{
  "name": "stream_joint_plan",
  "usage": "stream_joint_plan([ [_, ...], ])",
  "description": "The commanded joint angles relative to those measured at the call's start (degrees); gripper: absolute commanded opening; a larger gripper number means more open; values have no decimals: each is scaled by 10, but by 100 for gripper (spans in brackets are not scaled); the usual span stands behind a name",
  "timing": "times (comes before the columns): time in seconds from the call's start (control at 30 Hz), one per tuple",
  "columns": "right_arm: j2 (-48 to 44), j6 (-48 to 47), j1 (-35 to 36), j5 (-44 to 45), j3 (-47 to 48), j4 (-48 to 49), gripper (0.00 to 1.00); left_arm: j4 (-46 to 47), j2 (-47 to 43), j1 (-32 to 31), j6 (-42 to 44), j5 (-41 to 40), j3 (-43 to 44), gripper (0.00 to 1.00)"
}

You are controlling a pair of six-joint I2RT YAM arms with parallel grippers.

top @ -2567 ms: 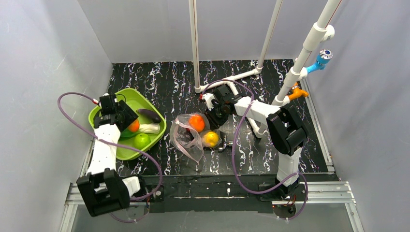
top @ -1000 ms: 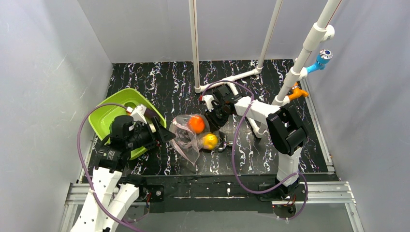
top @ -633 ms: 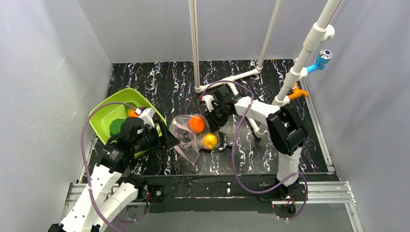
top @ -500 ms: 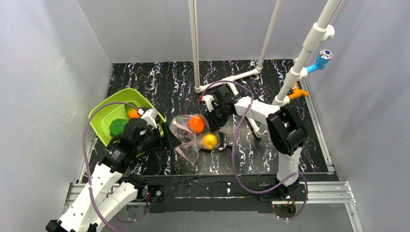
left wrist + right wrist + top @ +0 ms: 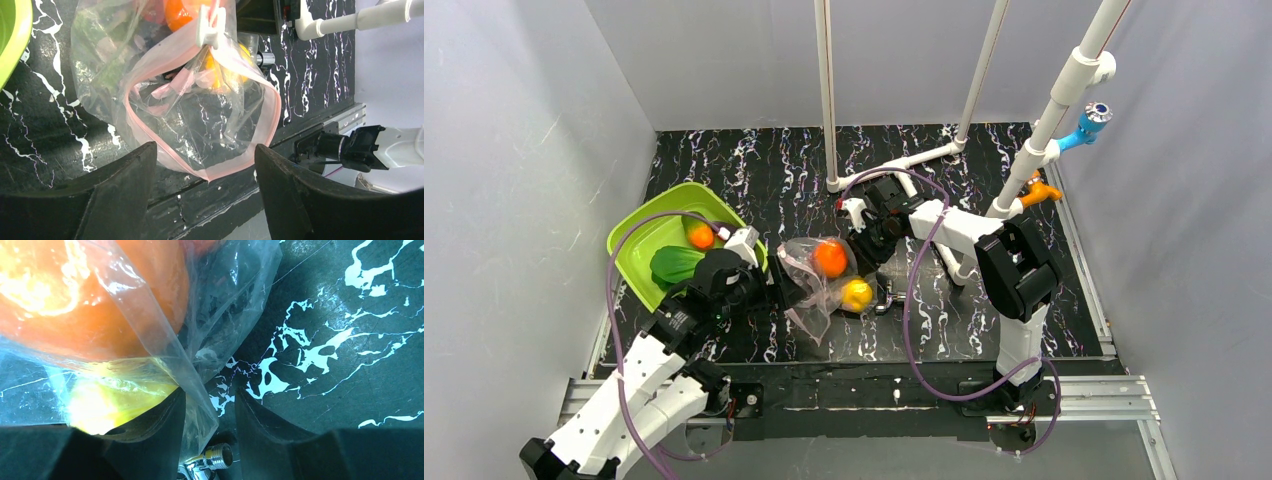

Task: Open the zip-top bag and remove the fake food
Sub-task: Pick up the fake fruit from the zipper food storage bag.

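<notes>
The zip-top bag lies mid-table with its pink-edged mouth gaping toward the near edge. Inside it are an orange, a yellow lemon and a red piece. A white slider sits on the zip strip. My left gripper is open and empty, its fingers on either side of the bag's mouth. My right gripper is at the bag's far right edge. Its jaws stand a little apart with a corner of the bag between them. The orange and lemon show through the film.
The lime-green tray at the left holds the bok choy and a small orange piece; my left arm hides its near part. A small metal fitting lies beside the bag. White pipes stand behind and to the right.
My left arm has swung from over the tray to the right and now sits at the bag's mouth. The right arm and the bag have hardly moved.
</notes>
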Motion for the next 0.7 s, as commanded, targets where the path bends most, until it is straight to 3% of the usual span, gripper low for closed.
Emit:
stream_joint_plan([
  [0.0,-14,-11,-1,-15,14,-10,48,41,-8,-2,-5,-16,-16,72],
  [0.17,-18,-12,-1,-18,15,-10,49,49,-38,-2,-5,-34,-27,82],
  [0.67,-23,-18,-1,-28,14,-12,50,83,-51,-2,-15,-5,-48,81],
])
